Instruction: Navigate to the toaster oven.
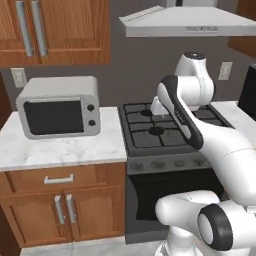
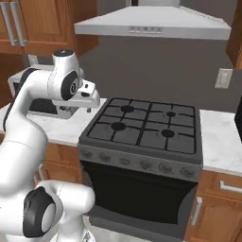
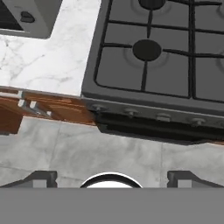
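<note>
The toaster oven [image 1: 59, 107] is a light grey box with a dark glass door and two dark knobs at its right. It stands on the marble counter [image 1: 60, 147] left of the stove. In the right base view the toaster oven [image 2: 17, 81] is mostly hidden behind my arm. In the hand view its lower right corner [image 3: 27, 18] shows at the top left. My gripper [image 3: 111, 178] hangs above the floor in front of the stove, open, its fingertips [image 3: 42, 178] wide apart with nothing between them. My hand [image 2: 84, 98] is raised in front of the stove.
A black gas stove [image 1: 160, 131] with an oven below sits right of the toaster oven, under a grey range hood [image 1: 186, 22]. Wooden cabinets [image 1: 60, 202] run under the counter and wooden wall cabinets [image 1: 55, 30] hang above. A dark appliance [image 1: 248, 92] shows at the far right edge.
</note>
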Motion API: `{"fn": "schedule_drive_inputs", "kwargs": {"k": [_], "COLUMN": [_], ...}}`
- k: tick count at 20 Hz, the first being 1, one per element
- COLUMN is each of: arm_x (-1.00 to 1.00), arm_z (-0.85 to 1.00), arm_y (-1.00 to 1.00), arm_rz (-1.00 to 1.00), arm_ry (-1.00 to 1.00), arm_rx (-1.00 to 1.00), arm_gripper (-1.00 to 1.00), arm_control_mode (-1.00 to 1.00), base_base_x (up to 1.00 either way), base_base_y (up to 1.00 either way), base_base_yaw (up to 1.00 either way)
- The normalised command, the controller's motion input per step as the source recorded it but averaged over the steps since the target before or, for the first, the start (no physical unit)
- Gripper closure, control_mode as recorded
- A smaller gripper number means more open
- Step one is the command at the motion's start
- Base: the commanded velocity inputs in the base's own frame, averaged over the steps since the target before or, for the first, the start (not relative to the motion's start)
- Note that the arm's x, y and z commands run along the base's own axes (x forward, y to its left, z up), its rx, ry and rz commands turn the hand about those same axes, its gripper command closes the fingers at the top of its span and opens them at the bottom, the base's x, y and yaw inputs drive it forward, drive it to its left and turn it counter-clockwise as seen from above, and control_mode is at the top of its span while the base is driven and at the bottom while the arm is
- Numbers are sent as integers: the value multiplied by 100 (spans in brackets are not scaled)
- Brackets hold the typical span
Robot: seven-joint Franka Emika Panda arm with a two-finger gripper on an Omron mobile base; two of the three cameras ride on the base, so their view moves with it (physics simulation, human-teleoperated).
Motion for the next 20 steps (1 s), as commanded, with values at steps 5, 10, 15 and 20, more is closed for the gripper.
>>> {"fn": "schedule_drive_inputs", "kwargs": {"k": [5,10,15,20], "arm_x": [0,0,0,0], "arm_z": [0,0,0,0], "arm_y": [0,0,0,0], "arm_rz": [0,0,0,0], "arm_ry": [0,0,0,0], "arm_rx": [0,0,0,0], "arm_gripper": [-100,-100,-100,-100], "arm_control_mode": [100,100,100,100], "base_base_x": [38,41,69,67], "base_base_y": [100,90,58,29], "base_base_yaw": [-27,-27,-20,-5]}}
